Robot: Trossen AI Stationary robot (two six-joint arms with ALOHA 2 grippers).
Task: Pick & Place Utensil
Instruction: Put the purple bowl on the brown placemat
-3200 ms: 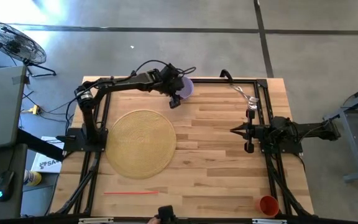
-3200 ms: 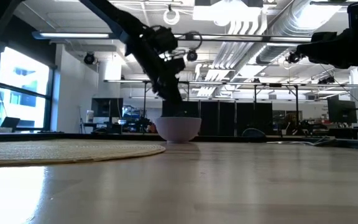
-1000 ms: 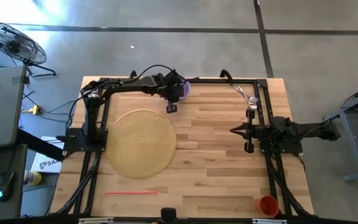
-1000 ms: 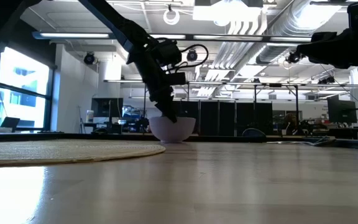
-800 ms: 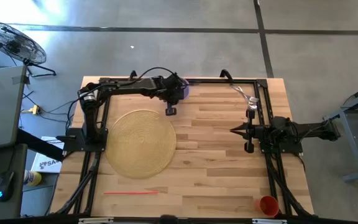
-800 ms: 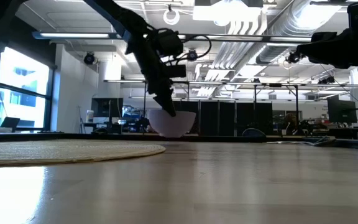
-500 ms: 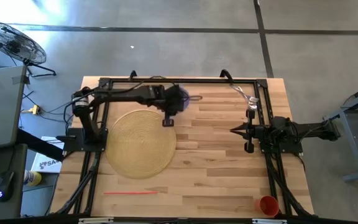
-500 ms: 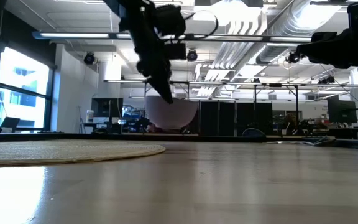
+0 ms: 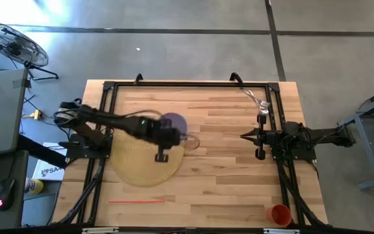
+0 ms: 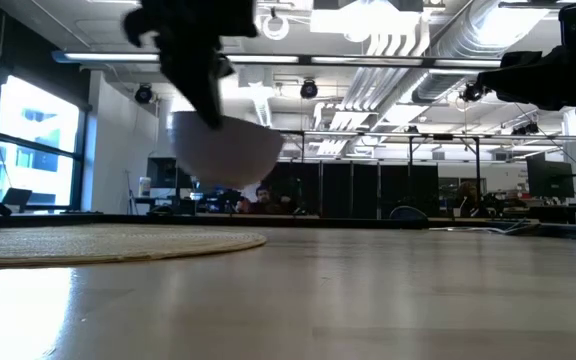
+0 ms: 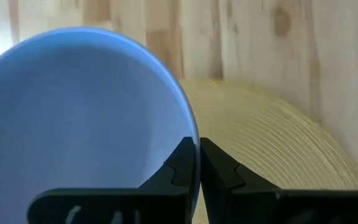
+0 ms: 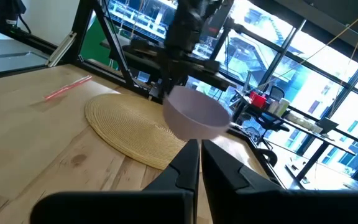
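A pale lavender bowl (image 9: pixel 173 123) hangs in the air over the right edge of the round woven placemat (image 9: pixel 138 159), with my left gripper (image 11: pixel 199 146) shut on it. In the low view the bowl (image 10: pixel 226 150) is well above the table, under the dark gripper (image 10: pixel 203 95). My right gripper (image 9: pixel 245 136) waits shut and empty at the table's right side. A shiny metal utensil (image 9: pixel 255 99) lies at the far right, beside the frame rail. My left gripper pinches the bowl's rim (image 11: pixel 193 132) with one finger (image 11: pixel 180 163) inside the bowl and the other (image 11: pixel 221 167) outside. The fingers come down at it from above, slanting. The bowl hangs lifted clear of table and mat, roughly upright with its mouth up.
A thin red stick (image 9: pixel 137 201) lies near the front edge, left of centre. An orange cup (image 9: pixel 280 213) stands at the near right corner. Bare wood lies between the placemat and my right arm. The black frame rails (image 9: pixel 187 84) run along the table's edges.
My left gripper, shut on the bowl's rim, has raised the bowl off the table at the far edge. It has carried it toward the near and left edges, and the bowl is now over the placemat's right edge.
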